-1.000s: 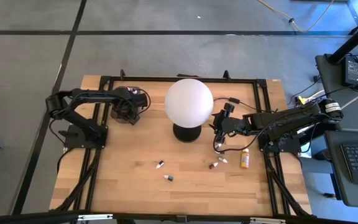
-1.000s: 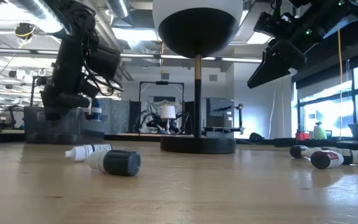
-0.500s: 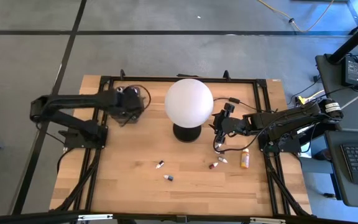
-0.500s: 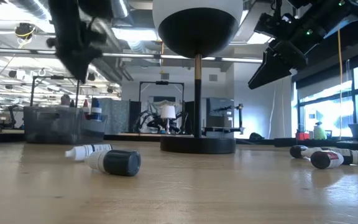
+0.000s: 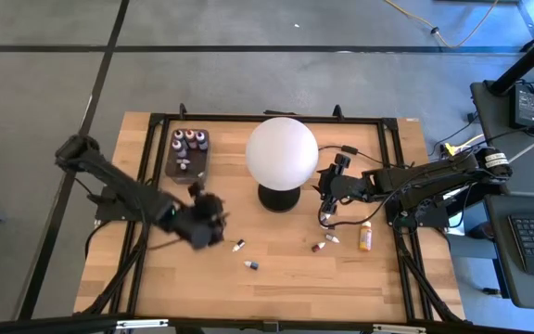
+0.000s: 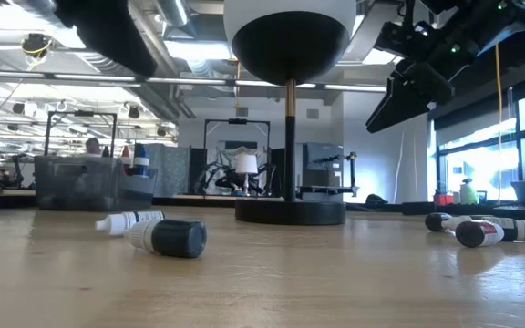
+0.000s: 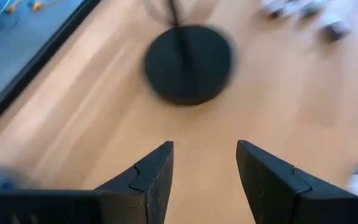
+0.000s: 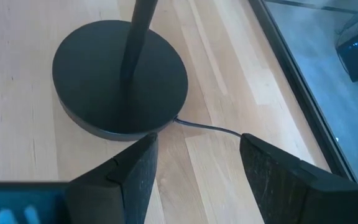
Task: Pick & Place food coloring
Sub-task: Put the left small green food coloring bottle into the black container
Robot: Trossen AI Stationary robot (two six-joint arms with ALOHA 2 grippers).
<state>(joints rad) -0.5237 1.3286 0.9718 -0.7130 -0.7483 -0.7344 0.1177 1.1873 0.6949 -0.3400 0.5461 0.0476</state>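
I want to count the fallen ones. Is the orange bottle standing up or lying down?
Lying down. From above, the orange bottle shows its whole length flat on the table, near the right gripper.

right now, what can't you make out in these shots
- Bottles in the tray: too small in the high view to count or tell colours.
- Left gripper: blurred in the high view; the left wrist view shows its fingers apart and nothing between them.
- Loose bottles in the left wrist view: blurred.
- Orange bottle: label too small.
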